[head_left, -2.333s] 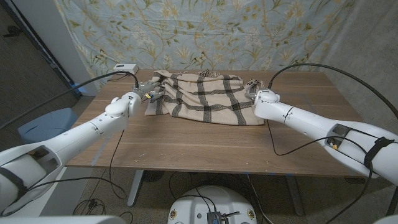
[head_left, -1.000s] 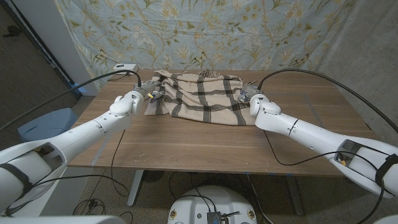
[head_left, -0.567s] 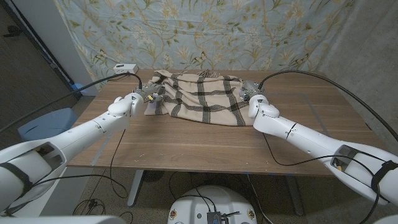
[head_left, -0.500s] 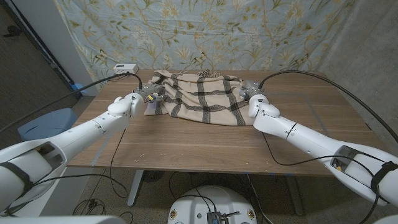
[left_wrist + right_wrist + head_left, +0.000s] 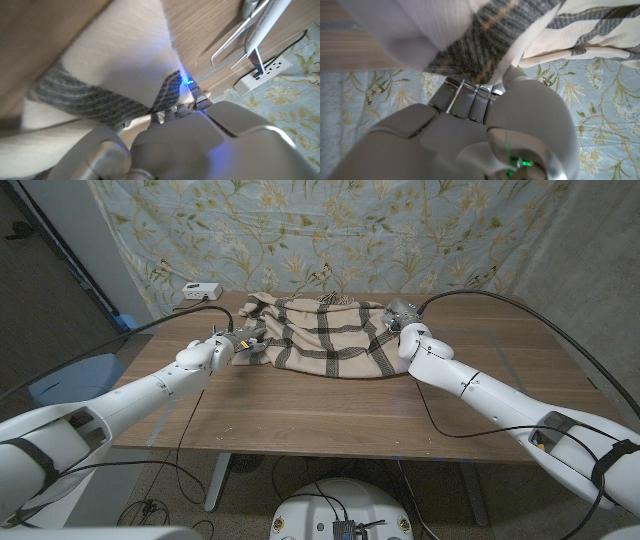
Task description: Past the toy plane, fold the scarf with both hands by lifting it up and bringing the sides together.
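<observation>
— Scarf (image 5: 325, 335)?
— Cream plaid, bunched near the wooden table's (image 5: 330, 410) far edge, middle.
— Hands?
— Left hand (image 5: 232, 343) open at its left end — fabric between the fingers (image 5: 165, 112). Right hand (image 5: 402, 320) clutches the right end, cloth draped over its fingers (image 5: 465, 97).
</observation>
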Controlling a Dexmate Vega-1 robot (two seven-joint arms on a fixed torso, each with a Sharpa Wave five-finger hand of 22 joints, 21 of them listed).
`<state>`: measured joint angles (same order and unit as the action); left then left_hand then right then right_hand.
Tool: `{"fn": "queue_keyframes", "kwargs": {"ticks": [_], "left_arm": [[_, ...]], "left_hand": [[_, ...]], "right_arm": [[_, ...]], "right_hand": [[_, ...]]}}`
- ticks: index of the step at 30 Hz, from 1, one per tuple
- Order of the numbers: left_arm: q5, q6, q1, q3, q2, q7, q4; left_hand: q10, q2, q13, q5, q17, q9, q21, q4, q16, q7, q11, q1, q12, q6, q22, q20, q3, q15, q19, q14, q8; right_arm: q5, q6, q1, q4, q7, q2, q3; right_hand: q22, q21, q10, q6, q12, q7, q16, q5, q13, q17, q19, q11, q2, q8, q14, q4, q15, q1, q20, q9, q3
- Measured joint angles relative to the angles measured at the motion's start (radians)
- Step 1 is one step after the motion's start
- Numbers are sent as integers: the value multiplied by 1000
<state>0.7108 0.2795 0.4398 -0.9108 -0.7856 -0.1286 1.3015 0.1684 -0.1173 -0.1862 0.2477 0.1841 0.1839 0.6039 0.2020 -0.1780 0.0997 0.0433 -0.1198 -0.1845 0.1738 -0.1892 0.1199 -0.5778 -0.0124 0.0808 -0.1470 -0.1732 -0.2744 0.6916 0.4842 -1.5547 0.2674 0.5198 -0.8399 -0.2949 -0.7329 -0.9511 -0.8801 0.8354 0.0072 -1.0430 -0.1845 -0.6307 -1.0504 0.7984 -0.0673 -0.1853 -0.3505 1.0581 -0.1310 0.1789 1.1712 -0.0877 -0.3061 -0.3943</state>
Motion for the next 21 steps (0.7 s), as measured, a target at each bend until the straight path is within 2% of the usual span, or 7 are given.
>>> {"fn": "queue_keyframes", "kwargs": {"ticks": [3,8,14,19,21], "left_arm": [[0,-3,0,-3,1,-1,-5],[0,-7,0,-7,3,-3,-13],[-1,-15,-1,-10,6,-3,-26],[-4,-22,-2,-11,7,1,-30],[-5,-23,-2,-11,8,3,-33]], "left_hand": [[0,1,0,0,0,0,0,0,0,0,0,1,0,0,0,0,0,0,0,0,0],[0,2,0,0,0,0,0,1,0,0,0,2,0,0,-1,0,-1,0,0,0,0],[0,5,0,0,0,0,0,1,0,0,0,14,0,0,-1,0,-1,0,0,0,0],[0,5,0,0,0,0,0,2,0,0,0,19,0,0,-2,0,-1,0,0,0,0],[0,5,0,0,0,0,0,2,0,0,0,19,0,0,-2,0,-1,0,0,0,-5]], "right_arm": [[-2,-15,-12,10,9,-8,-1],[-23,-37,-35,27,23,-20,-18],[-92,-54,-73,50,34,-30,-58],[-158,-60,-115,77,35,-37,-115],[-219,-64,-124,83,36,-38,-129]], "right_hand": [[-9,-29,21,9,16,2,-30,-3,-42,-69,-4,7,-3,0,-21,6,-7,10,-4,-23,6],[-19,-58,39,14,27,-4,-57,-5,-82,-139,-22,3,-3,0,-35,17,-14,10,0,-49,14],[-23,-72,41,14,36,-4,-70,-5,-98,-167,-30,5,-3,1,-44,24,-16,10,3,-63,18],[-28,-84,50,14,37,-4,-80,-5,-109,-179,-46,3,1,3,-54,28,-22,14,7,-76,22],[-28,-88,50,14,41,-4,-82,-6,-109,-179,-52,3,3,3,-57,33,-24,16,9,-80,20]]}}
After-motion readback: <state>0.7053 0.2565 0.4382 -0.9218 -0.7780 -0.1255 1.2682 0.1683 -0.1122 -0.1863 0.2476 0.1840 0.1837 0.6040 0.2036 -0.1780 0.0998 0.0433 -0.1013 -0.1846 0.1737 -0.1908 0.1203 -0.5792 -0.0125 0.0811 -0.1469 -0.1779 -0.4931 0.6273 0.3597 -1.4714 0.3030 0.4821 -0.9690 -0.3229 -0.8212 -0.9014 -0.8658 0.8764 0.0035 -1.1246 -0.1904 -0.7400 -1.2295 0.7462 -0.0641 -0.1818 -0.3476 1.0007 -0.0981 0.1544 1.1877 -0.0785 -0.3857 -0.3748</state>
